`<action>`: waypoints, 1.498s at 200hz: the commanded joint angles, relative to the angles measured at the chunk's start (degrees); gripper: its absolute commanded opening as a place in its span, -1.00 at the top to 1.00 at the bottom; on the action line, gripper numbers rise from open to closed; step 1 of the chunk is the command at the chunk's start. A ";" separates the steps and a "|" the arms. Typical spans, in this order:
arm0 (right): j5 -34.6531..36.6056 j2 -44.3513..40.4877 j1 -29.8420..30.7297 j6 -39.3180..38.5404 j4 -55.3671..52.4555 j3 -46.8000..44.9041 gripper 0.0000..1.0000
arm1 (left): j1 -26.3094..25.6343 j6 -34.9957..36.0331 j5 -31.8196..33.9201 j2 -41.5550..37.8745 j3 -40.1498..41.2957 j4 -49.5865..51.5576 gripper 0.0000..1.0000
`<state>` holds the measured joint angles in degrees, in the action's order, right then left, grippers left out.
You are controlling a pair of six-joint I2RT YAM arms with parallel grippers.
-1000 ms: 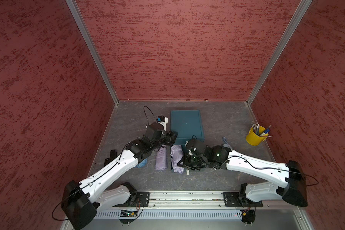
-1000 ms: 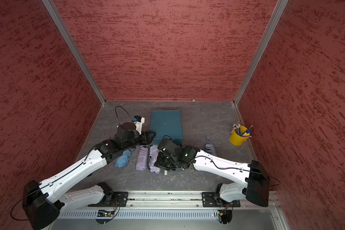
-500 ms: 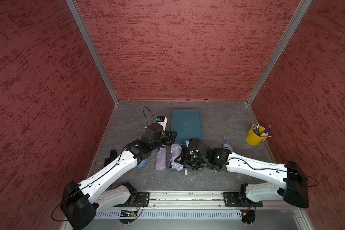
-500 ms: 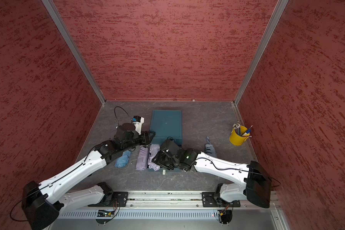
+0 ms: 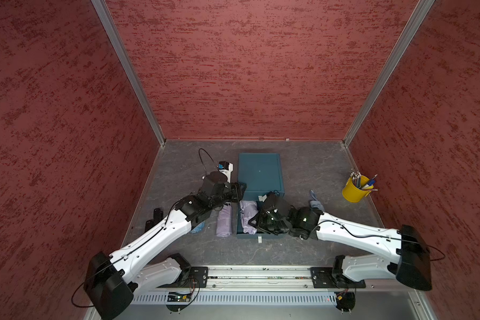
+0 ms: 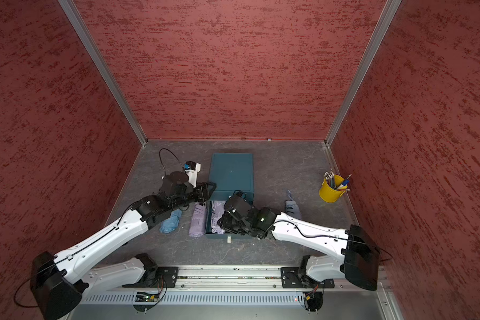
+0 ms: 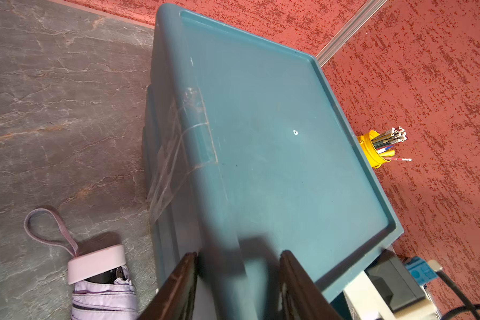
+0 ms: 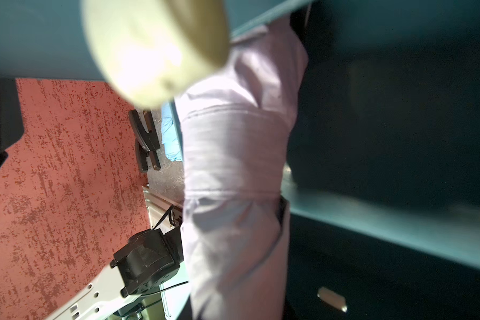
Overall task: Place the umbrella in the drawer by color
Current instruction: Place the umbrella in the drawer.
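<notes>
Lilac fabric marks the umbrella lying in the open drawer of the teal cabinet, under the right hand; whether that hand grips it I cannot tell. The left hand, jaws partly apart and empty, sits at the cabinet's top corner. 1 matching umbrella lies on the desk just beside. Likely light, soft, slippery-skinned; take the stiff middle, not a loose strap.

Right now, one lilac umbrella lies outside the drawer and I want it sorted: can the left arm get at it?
Probably yes. The lilac umbrella lies uncovered beside the open drawer, close to the left gripper, whose jaws stand apart.
</notes>
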<state>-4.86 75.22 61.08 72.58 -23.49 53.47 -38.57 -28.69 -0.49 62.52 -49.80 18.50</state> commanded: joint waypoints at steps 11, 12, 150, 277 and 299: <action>4.61 4.16 -1.14 -1.24 6.29 1.07 0.42 | -1.16 0.13 -1.09 1.44 1.77 5.76 0.01; 4.47 4.33 -1.14 -1.40 6.36 1.18 0.39 | -1.20 0.13 -1.13 1.41 1.79 5.71 0.01; 18.63 -2.37 6.95 -9.97 -13.47 4.70 0.85 | -0.67 -3.37 1.84 -3.49 -0.87 11.26 -0.16; 19.50 -0.44 7.87 -12.24 -17.48 5.55 -0.33 | 4.55 -5.50 -2.40 -9.99 0.52 14.01 -0.35; 23.82 -2.09 11.47 -13.30 -21.49 8.05 -0.34 | 5.94 -7.61 2.13 -10.68 2.15 17.23 -0.36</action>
<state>15.55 74.56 69.41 60.58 -39.44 57.23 -34.09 -34.28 -2.17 53.01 -49.50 32.21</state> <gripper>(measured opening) 0.669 0.681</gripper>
